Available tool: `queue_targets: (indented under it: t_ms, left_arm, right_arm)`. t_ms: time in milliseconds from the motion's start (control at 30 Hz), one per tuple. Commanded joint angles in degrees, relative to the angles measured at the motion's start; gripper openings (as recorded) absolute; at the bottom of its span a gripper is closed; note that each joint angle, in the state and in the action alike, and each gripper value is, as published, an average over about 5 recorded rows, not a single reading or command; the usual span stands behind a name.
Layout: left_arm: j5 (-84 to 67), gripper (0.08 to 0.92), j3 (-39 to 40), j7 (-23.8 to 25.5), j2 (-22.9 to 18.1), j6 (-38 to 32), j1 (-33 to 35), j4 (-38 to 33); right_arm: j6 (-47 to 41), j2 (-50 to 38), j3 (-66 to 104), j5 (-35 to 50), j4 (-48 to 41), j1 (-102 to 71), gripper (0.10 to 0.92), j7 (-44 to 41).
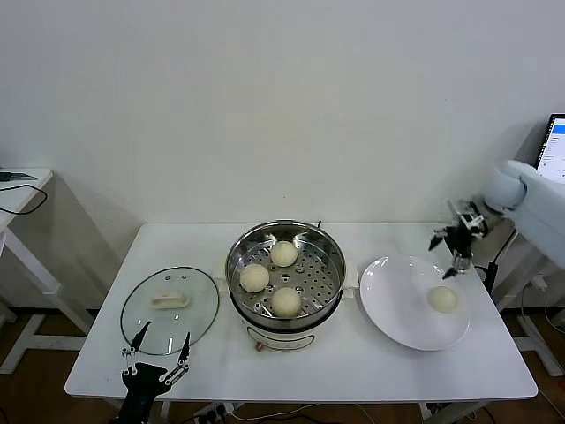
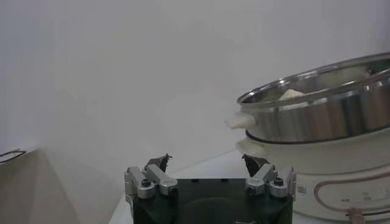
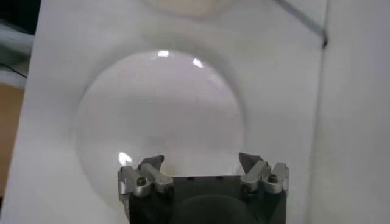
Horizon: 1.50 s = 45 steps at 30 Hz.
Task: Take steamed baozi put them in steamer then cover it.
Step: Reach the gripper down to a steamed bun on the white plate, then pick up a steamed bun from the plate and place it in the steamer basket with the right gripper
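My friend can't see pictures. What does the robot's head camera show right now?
A shiny steamer on a white table holds three baozi, and a fourth sits on a white plate to its right. The open right gripper hovers above that plate; the open left gripper waits near the glass cover.

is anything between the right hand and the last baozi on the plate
Nothing visible. The right hand hangs open above the far edge of the white plate, and the last baozi lies alone there, with no object between them.
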Motion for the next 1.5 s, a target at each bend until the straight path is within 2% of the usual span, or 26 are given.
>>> queue_targets:
  t_ms: [33,367,800,1100,1367,1500]
  left_arm:
    - [0.1,0.823,-0.1,0.0,0.0,0.0,0.0,0.2]
    - [0.2,0.823,-0.2,-0.2,-0.1,0.0,0.0,0.7]
    - [0.1,0.823,-0.5,-0.3,-0.1,0.1,-0.2,0.7]
    - [-0.5,0.823,-1.0,-0.3,0.1,0.6,-1.0,0.4]
    - [-0.7,0.823,-0.4,-0.3,0.3,0.7,-1.5,0.3]
    - [-0.7,0.823,0.2,-0.3,0.5,0.8,-1.7,0.4]
  right_arm:
    - [-2.2,-1.7,4.3,-2.7,-4.0,-9.8,0.823,1.4]
    - [-1.7,2.0,7.8,-6.2,-8.4,-12.9,0.823,5.4]
    - [-1.5,4.9,9.0,-7.3,-10.9,-13.5,0.815,6.2]
    - [-1.4,5.0,8.5,-7.3,-9.8,-12.8,0.680,6.4]
    - [-1.5,3.4,3.3,-5.7,-3.8,-2.0,0.650,1.4]
    - [-2.0,5.0,-4.5,1.6,-0.4,9.2,0.645,-4.0]
